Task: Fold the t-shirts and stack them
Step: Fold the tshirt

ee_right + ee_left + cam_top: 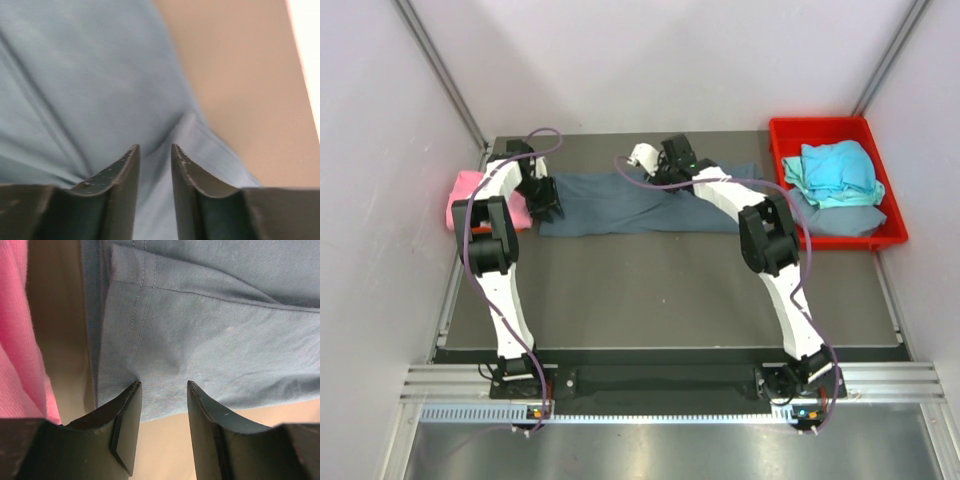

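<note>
Where the soft pink cloth t-shirt [468, 195] lies at the left edge of the table [670, 290], the left end effector [164, 390] sits just beside it, fingers half apart over the hem of a long slate blue-grey cloth t-shirt [610, 205]. The right end effector [155, 150] is narrow, with that shirt puckered at its gap; I cannot tell if it pinches. A turquoise cloth t-shirt [835, 170] lies in the red plastic bin [817, 123].

your top view is bright and even, with faint soft shadows on the table [670, 290] and sheen on the metal rail [890, 380]. the left wrist view shows stitching on the blue-grey shirt [210, 330] sharply; the right wrist view is blurred, blown white at its right edge.
</note>
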